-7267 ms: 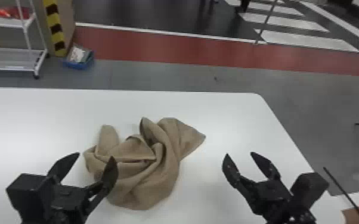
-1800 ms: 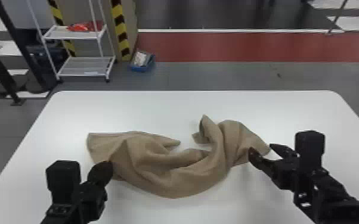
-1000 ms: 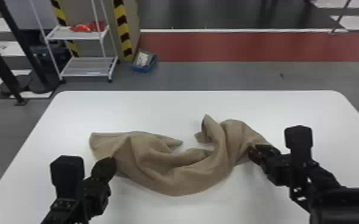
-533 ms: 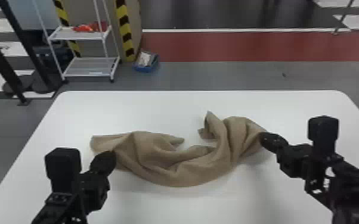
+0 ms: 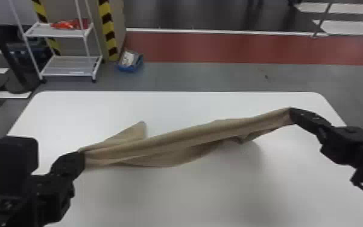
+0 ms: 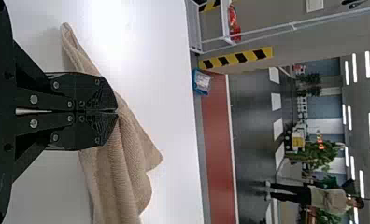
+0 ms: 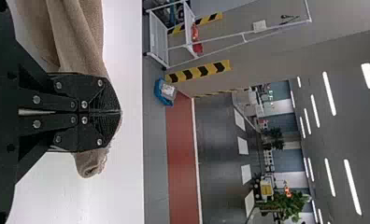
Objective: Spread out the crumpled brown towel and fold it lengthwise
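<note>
Stretching over a white, round-cornered table (image 5: 190, 199): one long brown cloth towel (image 5: 184, 140)

Towel: drawn out between both grippers, folds drooping.
Left gripper (image 5: 82, 155), black, flat-fingered: pinching towel near one end.
Right gripper (image 5: 291, 114), matching: pinching towel near the other.

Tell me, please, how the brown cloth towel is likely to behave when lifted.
The brown cloth towel is probably floppy, since it sags in folds between the two grippers. It looks unlikely to slip, as its coarse weave seems grippy. Its loose corner will likely trail.
</note>
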`<action>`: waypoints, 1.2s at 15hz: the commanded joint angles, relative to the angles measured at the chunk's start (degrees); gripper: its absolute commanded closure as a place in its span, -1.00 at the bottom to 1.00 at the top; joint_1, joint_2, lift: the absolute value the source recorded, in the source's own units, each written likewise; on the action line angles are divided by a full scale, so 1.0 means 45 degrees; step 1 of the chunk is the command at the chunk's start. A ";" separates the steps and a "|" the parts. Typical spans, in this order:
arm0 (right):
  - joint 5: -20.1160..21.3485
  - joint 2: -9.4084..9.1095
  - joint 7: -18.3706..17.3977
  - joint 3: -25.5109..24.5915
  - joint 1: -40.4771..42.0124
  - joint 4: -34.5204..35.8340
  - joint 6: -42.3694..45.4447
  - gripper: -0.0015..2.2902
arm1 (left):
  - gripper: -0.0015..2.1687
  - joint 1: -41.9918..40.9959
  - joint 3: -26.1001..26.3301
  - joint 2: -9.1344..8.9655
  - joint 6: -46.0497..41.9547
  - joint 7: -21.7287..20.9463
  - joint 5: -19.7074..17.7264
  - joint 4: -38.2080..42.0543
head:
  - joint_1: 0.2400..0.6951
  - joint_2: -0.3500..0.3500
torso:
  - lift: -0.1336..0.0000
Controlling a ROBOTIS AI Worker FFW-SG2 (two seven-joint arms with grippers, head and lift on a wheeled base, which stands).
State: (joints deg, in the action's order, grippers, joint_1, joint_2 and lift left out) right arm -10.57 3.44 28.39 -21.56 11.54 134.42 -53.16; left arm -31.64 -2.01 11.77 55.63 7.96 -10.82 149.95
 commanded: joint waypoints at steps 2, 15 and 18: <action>-0.0678 0.0037 -0.0039 -0.0912 -0.0397 0.0481 -0.0952 0.29 | 0.56 0.0215 -0.0197 0.0061 0.1106 0.0125 0.0003 0.0761 | 1.00 -0.19 | -0.87; 0.0787 -0.0276 0.0820 0.0612 -0.6295 -0.7585 0.4907 0.29 | 0.56 0.8730 0.2420 -0.0095 -0.5652 0.1180 -0.0270 -0.8458 | 0.39 -0.20 | -0.87; 0.0201 0.0447 0.1562 0.0456 -0.5240 -0.7253 0.5024 0.29 | 0.56 0.7324 0.2538 0.0159 -0.6316 0.1121 -0.0485 -0.7540 | 0.14 -0.20 | -0.87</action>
State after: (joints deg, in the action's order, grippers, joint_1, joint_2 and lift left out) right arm -8.42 3.72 35.06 -19.14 -14.85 100.72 -30.45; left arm 5.03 9.21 11.92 28.53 13.06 -12.57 113.83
